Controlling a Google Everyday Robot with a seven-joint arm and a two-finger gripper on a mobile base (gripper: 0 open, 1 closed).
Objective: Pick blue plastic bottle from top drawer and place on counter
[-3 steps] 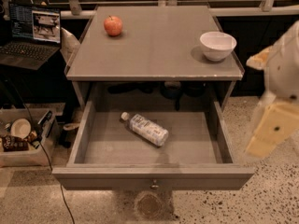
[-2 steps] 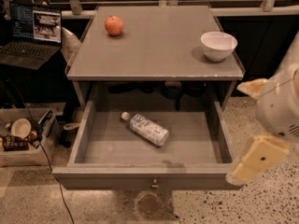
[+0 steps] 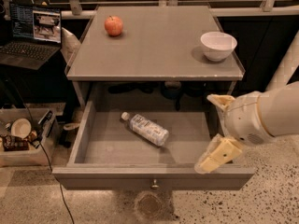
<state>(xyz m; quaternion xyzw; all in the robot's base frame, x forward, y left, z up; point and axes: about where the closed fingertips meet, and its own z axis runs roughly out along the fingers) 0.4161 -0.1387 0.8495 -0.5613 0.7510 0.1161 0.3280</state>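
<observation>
The blue plastic bottle (image 3: 145, 128) lies on its side in the open top drawer (image 3: 88, 129), cap pointing back left. The drawer has a small round knob on its front panel. The counter (image 3: 156, 48) above it is a flat grey top. My gripper (image 3: 219, 127) hangs on the white arm at the drawer's right side, above its right front corner, well to the right of the bottle and apart from it. Its pale fingers (image 3: 218, 155) stand spread and hold nothing.
A red apple (image 3: 113, 25) sits at the counter's back left and a white bowl (image 3: 218, 45) at its front right. A laptop (image 3: 31, 34) stands to the left. A box of clutter (image 3: 18, 136) sits on the floor at the left.
My arm and gripper have moved left and down, from beside the cabinet's right side to over the drawer's right front corner. The bottle, apple and bowl have not moved.
</observation>
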